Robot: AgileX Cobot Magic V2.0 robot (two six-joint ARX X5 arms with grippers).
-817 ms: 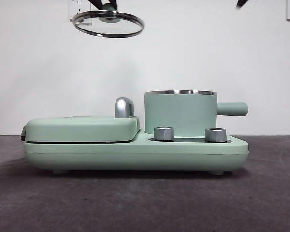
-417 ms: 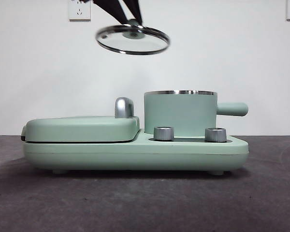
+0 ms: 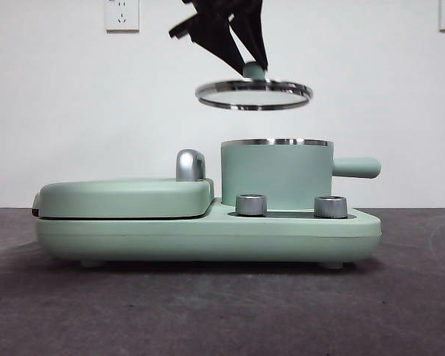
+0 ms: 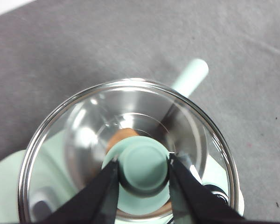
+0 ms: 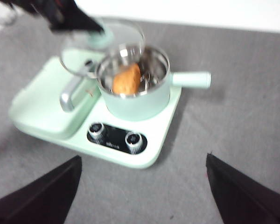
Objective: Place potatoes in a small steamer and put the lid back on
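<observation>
Lid (image 3: 254,95) above small steamer (image 3: 277,173), left end effector (image 4: 143,164) pinching knob, potato (image 5: 126,79) inside

A dark grey, felt-like surface (image 3: 208,311) ran across to a white wall. One mint-green cooking appliance (image 3: 208,233) sat directly on it, resting on short feet, its two steel dials (image 3: 251,205) facing forward.

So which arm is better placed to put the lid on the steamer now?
The left. Its hand already grips the lid by the knob, hovering just above the steamer, slightly off-centre. The potato is already inside. The right hand is open, empty and well back from the steamer.
</observation>
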